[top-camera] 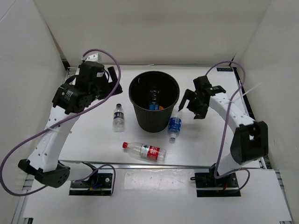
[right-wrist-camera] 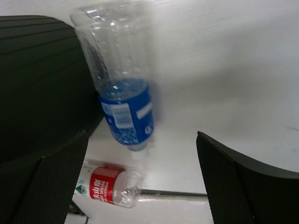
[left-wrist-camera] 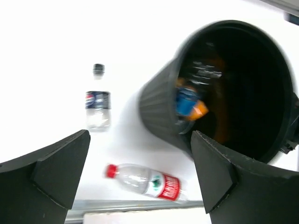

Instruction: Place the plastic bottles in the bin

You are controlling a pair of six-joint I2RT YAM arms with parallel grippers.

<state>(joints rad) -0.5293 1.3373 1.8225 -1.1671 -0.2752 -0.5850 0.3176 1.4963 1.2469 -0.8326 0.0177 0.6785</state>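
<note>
Three lay outside the bin (top-camera: 140,81): dark-labelled bottle (top-camera: 118,115) to its left, blue-labelled bottle (top-camera: 174,123) just beside its right side, red-capped bottle (top-camera: 145,150) on its near side, so left gripper (top-camera: 112,80) and right gripper (top-camera: 190,105) flanked it gaping and empty, likely ready to fetch

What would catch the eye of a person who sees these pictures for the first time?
The round black bin in the middle of the table draws the eye first, with blue and orange things lying at its bottom. Three bottles lie on the table around it: a red-labelled bottle in front of the bin, a dark-labelled bottle to its left and a blue-labelled bottle close by its right side.
</note>
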